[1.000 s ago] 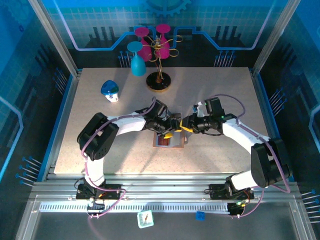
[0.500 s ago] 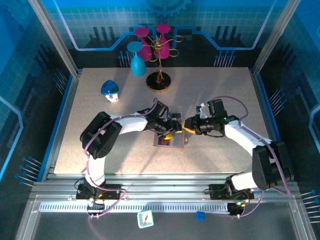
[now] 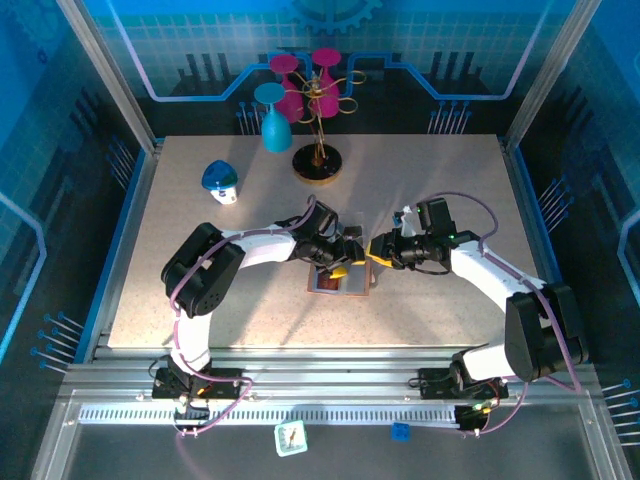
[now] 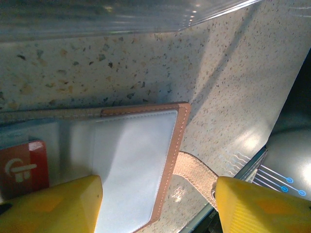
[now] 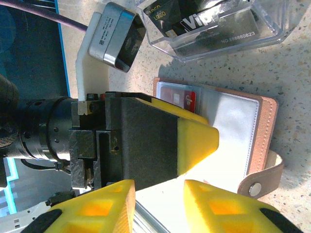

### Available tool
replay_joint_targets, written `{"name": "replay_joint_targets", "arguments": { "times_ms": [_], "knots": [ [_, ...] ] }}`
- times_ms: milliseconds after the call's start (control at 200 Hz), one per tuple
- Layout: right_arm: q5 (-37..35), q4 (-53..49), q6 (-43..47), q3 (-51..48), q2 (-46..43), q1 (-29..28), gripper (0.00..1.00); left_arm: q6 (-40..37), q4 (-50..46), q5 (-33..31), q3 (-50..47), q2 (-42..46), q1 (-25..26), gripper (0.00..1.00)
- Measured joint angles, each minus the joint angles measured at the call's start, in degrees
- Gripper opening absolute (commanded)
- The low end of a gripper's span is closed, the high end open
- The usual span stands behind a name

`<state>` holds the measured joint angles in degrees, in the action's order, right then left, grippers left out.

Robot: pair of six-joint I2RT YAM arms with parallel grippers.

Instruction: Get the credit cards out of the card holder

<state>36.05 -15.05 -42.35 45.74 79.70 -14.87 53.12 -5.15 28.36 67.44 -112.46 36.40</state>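
The card holder (image 5: 233,116) lies open on the table (image 3: 440,180), its grey-blue panels (image 4: 131,160) framed by a brown rim. A red credit card (image 4: 22,167) sits tucked in a pocket of it and also appears as a red card (image 5: 187,99) beside the left arm's yellow finger (image 5: 197,138). That finger hovers above the panel. My left gripper (image 4: 158,199) is open over the holder's edge and snap strap (image 4: 194,172). My right gripper (image 5: 159,199) stands open just beside it, over the pale panel, nothing clamped. Dark cards (image 5: 194,19) lie in a clear box.
The clear plastic box (image 5: 218,34) stands right behind the holder, close to both grippers. At the back are a stand with pink and blue goblets (image 3: 315,100) and a blue-and-white object (image 3: 220,180). Metal rails frame the table.
My right gripper has shifted slightly to the right, away from the left gripper. The left arm and the holder have barely moved.
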Motion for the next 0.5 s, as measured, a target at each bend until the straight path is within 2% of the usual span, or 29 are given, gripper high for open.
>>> {"name": "replay_joint_targets", "arguments": {
  "times_ms": [275, 500],
  "knots": [
    [0.2, 0.1, -0.1, 0.0, 0.0, 0.0, 0.32, 1.0, 1.6, -0.1, -0.1, 1.1, -0.6, 0.64],
    [0.4, 1.3, -0.8, 0.0, 0.5, -0.4, 0.32, 1.0, 1.7, -0.7, -3.8, 6.1, -3.8, 0.64]
  ]
}}
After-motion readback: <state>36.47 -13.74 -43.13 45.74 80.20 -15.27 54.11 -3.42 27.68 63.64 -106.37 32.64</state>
